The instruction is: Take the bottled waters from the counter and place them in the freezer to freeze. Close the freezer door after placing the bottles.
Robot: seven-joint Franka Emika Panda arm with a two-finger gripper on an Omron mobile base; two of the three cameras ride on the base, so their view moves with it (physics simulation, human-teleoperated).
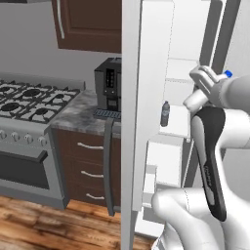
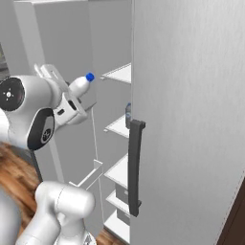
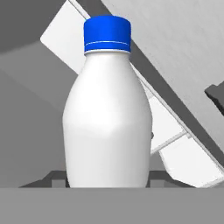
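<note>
In front of the open freezer (image 2: 117,143), the milky white bottle (image 3: 107,118) is gripped around its middle by the tool (image 2: 72,98). Its long axis is tilted, blue cap toward the shelves. Farther in, the clear bottle (image 1: 165,114) is stood upright on a shelf.

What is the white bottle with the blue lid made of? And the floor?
The white bottle looks like smooth, milky plastic: opaque with a soft sheen, and a blue ridged cap, probably plastic too. The floor looks like polished wood planks, brown with grain streaks.
</note>
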